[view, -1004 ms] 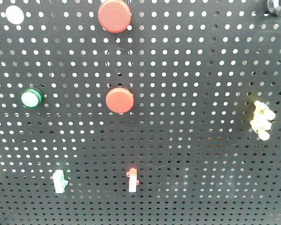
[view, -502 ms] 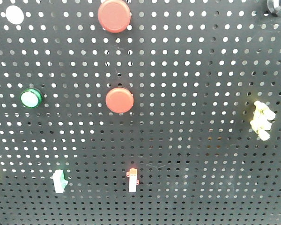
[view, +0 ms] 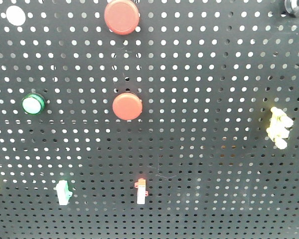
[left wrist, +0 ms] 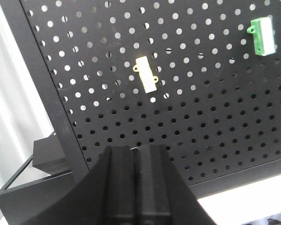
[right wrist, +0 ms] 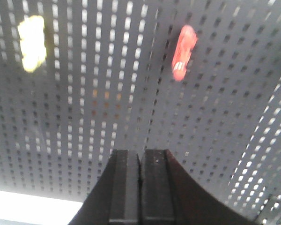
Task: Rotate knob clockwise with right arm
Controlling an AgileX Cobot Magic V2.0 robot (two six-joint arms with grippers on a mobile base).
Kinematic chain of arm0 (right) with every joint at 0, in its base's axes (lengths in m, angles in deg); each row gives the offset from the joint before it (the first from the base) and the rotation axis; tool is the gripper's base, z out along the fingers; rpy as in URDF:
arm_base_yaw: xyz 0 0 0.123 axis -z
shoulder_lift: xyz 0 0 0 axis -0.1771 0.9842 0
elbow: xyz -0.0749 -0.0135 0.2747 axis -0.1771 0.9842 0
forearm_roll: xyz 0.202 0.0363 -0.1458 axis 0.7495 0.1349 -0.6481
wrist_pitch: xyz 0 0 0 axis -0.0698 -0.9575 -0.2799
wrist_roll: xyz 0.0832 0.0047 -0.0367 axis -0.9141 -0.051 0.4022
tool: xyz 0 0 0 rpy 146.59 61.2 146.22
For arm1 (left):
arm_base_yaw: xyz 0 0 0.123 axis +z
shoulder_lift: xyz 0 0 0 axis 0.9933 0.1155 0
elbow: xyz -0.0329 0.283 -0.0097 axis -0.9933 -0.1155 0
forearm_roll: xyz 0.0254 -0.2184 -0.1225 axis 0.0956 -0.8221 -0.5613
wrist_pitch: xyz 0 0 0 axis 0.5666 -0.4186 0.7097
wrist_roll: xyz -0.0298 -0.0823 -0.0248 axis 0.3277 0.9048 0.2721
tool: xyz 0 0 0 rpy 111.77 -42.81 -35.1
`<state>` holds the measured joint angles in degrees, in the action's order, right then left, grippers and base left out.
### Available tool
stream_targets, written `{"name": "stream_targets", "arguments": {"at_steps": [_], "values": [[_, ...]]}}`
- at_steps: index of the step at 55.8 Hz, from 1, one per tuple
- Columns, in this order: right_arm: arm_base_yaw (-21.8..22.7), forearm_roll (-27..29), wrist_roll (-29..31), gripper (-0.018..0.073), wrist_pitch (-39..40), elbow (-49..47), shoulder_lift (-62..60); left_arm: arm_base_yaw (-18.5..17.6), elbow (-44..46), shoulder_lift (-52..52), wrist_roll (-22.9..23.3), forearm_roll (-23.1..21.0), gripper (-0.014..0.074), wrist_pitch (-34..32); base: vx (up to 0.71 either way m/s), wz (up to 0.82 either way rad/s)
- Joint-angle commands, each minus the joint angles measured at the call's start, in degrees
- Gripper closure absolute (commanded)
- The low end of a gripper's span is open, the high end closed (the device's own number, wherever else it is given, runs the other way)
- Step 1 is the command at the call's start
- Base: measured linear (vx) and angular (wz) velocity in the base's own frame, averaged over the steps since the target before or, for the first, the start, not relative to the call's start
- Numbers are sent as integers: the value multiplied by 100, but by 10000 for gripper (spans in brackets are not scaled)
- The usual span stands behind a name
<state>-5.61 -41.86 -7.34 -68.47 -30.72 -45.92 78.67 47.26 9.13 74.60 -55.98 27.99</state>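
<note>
A dark round part (view: 292, 6) sits at the top right corner of the black pegboard (view: 199, 74), cut off by the frame edge; I cannot tell whether it is the knob. No gripper shows in the front view. My right gripper (right wrist: 140, 153) is shut and empty, pointing at the board below a red switch (right wrist: 183, 51), apart from it. My left gripper (left wrist: 139, 151) is shut and empty, low before the board's bottom left, below a cream switch (left wrist: 146, 78).
The board carries two red push buttons (view: 122, 16) (view: 126, 106), a green lamp button (view: 33, 104), a white disc (view: 15, 15), a yellow toggle (view: 278, 128), a green switch (view: 63, 192) and a red-and-white switch (view: 141, 189). A black box (left wrist: 49, 154) stands left of the board frame.
</note>
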Motion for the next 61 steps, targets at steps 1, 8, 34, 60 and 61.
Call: {"name": "stream_targets", "arguments": {"at_steps": [1, 8, 34, 60, 61], "values": [[-4, -175, 28, 570, 414, -102, 99, -45, -187, -98, 22, -30, 603, -440, 0, 0], [-4, -175, 28, 570, 410, -102, 99, -45, -187, -98, 22, -30, 603, -440, 0, 0], [-4, 1742, -31, 570, 927, 423, -108, -45, -187, -98, 22, -30, 603, -440, 0, 0], [984, 1597, -140, 570, 5077, 4817, -1873, -45, -187, -98, 22, -30, 603, -440, 0, 0], [1109, 1597, -140, 570, 5077, 4835, -1873, -45, -187, -98, 22, -30, 603, -440, 0, 0]]}}
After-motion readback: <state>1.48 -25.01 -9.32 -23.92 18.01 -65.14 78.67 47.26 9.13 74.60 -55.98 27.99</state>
